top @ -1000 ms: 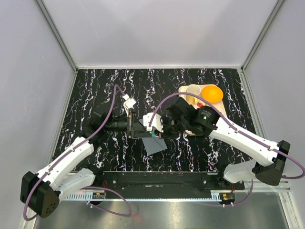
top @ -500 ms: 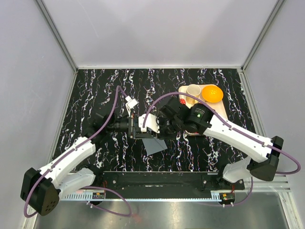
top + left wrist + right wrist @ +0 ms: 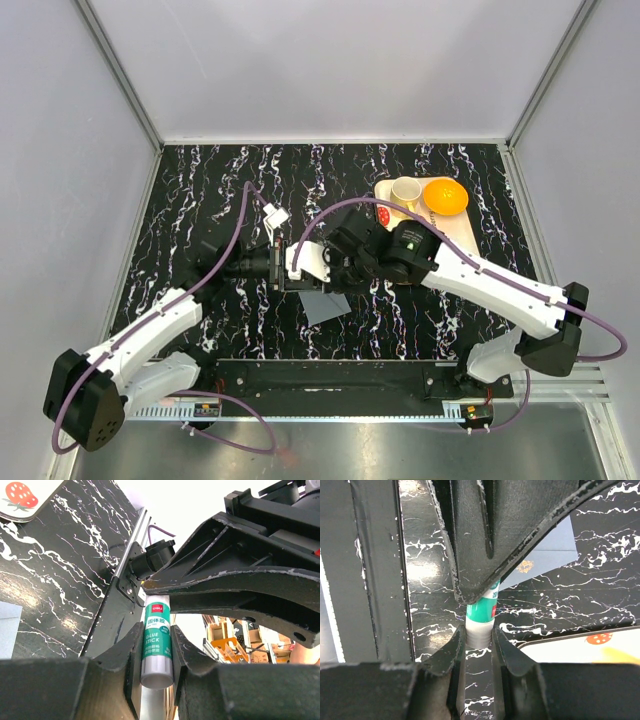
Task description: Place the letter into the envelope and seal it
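A green-and-white glue stick [image 3: 156, 645] is held between both grippers above the table. My left gripper [image 3: 156, 630] is shut on its green body. My right gripper [image 3: 479, 630] is shut on its white ridged end [image 3: 480, 634]. In the top view the two grippers, left [image 3: 288, 270] and right [image 3: 318, 270], meet tip to tip. The slate-grey envelope [image 3: 325, 305] lies flat on the table just in front of them and also shows in the right wrist view [image 3: 545, 555]. The letter is not in view.
A cream tray [image 3: 462, 232] printed with strawberries sits at the back right. It carries a small cup [image 3: 406, 190] and an orange bowl [image 3: 445, 195]. Its edge shows in the right wrist view [image 3: 580, 650]. The tabletop is black marble.
My right arm has shifted slightly left, its gripper still up against the left gripper at the glue stick. The left arm has hardly moved. The envelope lies where it was.
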Tool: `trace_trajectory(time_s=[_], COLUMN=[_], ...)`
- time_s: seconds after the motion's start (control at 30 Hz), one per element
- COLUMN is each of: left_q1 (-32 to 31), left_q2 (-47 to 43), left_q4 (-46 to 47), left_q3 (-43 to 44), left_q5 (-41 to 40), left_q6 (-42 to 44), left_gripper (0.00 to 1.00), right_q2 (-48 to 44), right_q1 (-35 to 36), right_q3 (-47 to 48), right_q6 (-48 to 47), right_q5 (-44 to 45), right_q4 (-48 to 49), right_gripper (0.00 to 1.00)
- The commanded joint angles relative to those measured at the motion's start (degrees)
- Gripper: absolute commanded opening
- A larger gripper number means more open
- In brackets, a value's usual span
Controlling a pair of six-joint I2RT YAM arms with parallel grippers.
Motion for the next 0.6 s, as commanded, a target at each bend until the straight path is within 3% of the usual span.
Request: trace_trajectory(time_s=[0.0,0.4,0.53,0.57], left_q1=[-1.3,-1.1,1.4,2.4], left_q2=[1.6,3.0,1.9,1.7], left_q4=[4.8,8.9,-1.6,-8.3], left_q3=[-0.7,-1.6,2.3,3.4], left_q5=[-3.8,-4.4,-3.9,-3.7], left_q6=[-2.4,-7.5,4.2,7.0], left_gripper=[0.00,0.00,0.00,0.00], right_q2=[-0.8,-7.9,-7.9,-8.2], right_q1=[5.2,12.7,12.2,11.7], right_q3=[2.6,-10.9,-9.6,-9.8], right_q6=[-1.8,-3.8,-3.8,-3.8], right_q5=[-2.7,-0.4,-0.4,-0.4], right_q4=[26.9,28.9,28.9,28.9], right_gripper=[0.00,0.00,0.00,0.00])
